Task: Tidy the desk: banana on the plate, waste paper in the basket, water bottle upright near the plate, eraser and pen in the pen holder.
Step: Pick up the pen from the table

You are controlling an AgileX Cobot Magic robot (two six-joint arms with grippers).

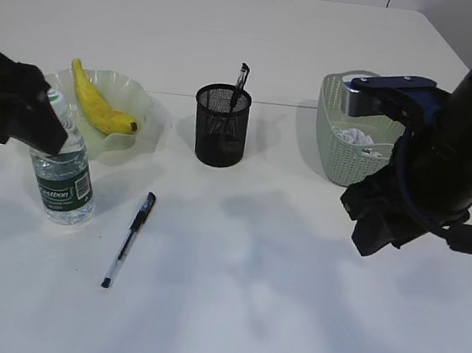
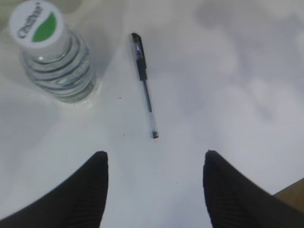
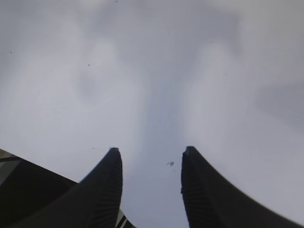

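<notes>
One light, stiff, slippery pen (image 2: 144, 82) lies flat, best pinched at its ribbed grip by the spread, empty left gripper (image 2: 155, 164); the right gripper (image 3: 151, 159) is likewise parted and empty.

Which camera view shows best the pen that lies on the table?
The left wrist view: the pen lies there large and whole, cap to tip, beside the water bottle. The exterior view shows it whole too, but smaller. The right wrist view shows only bare table.

The pen (image 1: 129, 238) lies flat on the table (image 1: 290, 302) with open room on its right side. The water bottle (image 1: 63, 176) stands close on the pen's left, and the pen holder (image 1: 220, 125) stands behind it.
</notes>
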